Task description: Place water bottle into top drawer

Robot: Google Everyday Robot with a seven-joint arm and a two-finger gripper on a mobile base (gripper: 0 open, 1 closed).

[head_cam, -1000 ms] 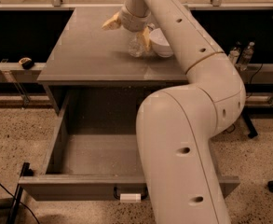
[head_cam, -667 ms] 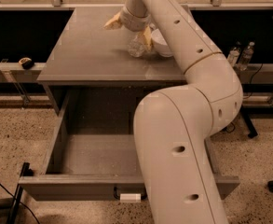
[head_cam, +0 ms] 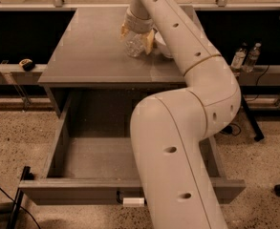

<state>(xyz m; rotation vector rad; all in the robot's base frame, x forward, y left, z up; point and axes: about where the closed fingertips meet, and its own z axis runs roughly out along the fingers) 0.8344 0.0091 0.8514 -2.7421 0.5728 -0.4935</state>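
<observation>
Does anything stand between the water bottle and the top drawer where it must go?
Nothing visible does. The gripper is at the water bottle on the cabinet top; the top drawer is open below. The robot's arm hides the drawer's right part.

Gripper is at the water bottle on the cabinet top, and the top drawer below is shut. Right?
Not quite. The camera view shows the top drawer pulled open, not shut. The gripper is indeed at the water bottle on the cabinet top.

Tan claw closing on clear water bottle on grey cabinet, top drawer speckled grey, arm off-wht
</observation>
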